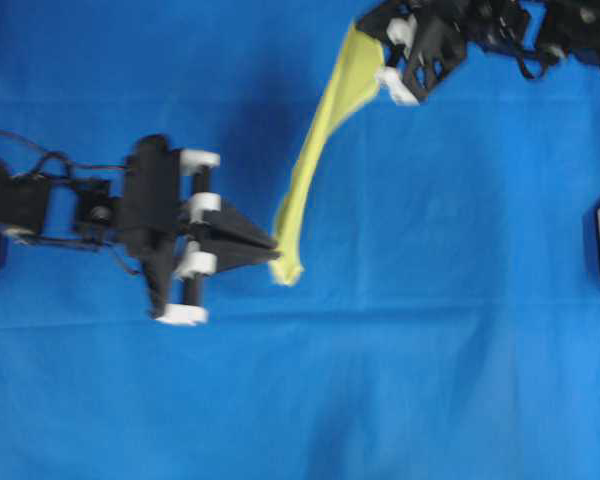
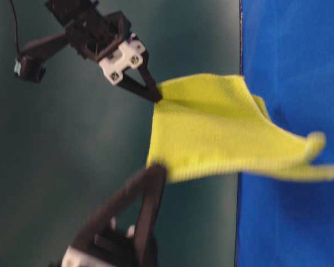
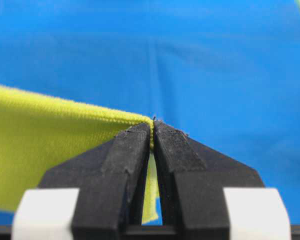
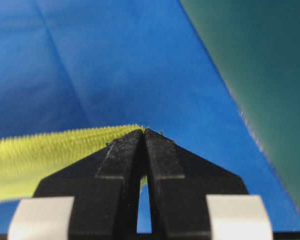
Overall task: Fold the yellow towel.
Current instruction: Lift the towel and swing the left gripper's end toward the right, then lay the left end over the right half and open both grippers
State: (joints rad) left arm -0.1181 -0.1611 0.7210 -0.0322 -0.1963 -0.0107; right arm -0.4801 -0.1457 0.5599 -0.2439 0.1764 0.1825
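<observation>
Big blue cloth (image 1: 460, 380) covers the whole table, and above it the square, bright-yellow fuzzy towel (image 1: 320, 140) hangs in the air. The left gripper (image 1: 273, 243) pinches one corner tight and the right gripper (image 1: 388, 60) pinches another. Each holds only a tiny bit, so a hard pull could make a corner slip out and the towel drop in a heap.

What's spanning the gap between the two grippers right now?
Only the yellow towel, stretched from the left gripper to the right gripper, each shut on a corner. The overhead view shows it.
</observation>
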